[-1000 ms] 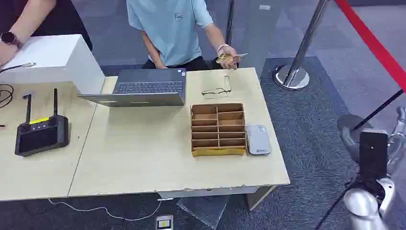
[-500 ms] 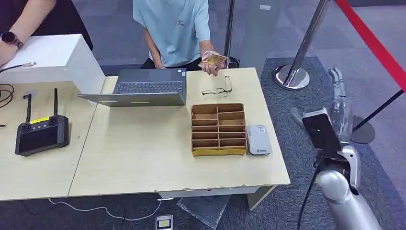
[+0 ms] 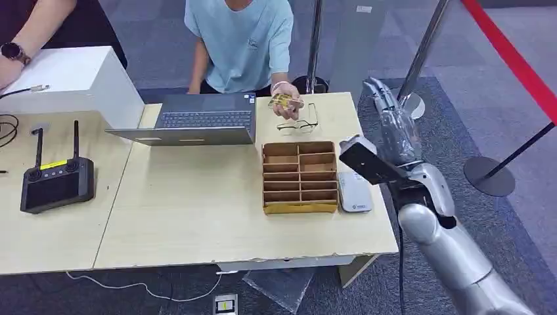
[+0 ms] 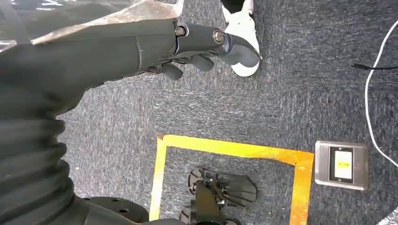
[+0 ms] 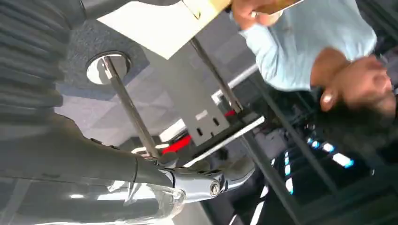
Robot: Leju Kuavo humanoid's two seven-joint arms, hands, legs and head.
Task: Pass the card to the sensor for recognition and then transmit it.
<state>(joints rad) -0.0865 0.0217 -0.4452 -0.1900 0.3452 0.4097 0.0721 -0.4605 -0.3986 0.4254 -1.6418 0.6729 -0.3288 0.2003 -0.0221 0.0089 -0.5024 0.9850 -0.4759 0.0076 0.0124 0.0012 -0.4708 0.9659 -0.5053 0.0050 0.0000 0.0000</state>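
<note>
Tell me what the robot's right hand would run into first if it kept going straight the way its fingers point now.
Probably nothing on the table: the right hand points up and away past the table's far right corner, towards the stanchion. Depth is unclear.

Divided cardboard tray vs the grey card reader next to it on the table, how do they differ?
The brown cardboard divided tray is larger and open-topped, split into two columns of compartments, all looking empty; the light grey flat card reader is smaller, closed and smooth with rounded corners. The tray has raised walls; the reader lies low and flat. Both rest side by side on the light wooden table, near its right edge.
</note>
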